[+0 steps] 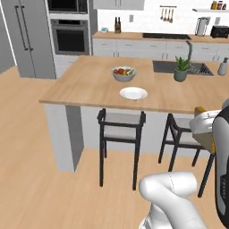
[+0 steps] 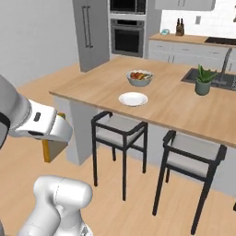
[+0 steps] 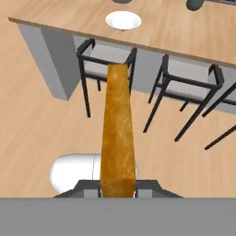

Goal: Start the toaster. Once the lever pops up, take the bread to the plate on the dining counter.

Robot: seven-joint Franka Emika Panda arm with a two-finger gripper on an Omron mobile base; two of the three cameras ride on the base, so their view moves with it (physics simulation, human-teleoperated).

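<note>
We see our arm folded low in front of the stools (image 1: 120, 134), tool (image 3: 118, 190) pinching the bread (image 3: 118, 138) edge-on, slice pointing toward the counter (image 1: 89, 89), the plate (image 1: 133, 93) on it near the fruit bowl (image 1: 124, 73), well apart from the bread.

Base views flank dining counter (image 1: 89, 85), hand view nearer

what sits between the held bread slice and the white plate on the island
In the hand view, a black stool with a grey seat stands between the tan bread slice and the round white plate, before the light wood counter edge.
</note>
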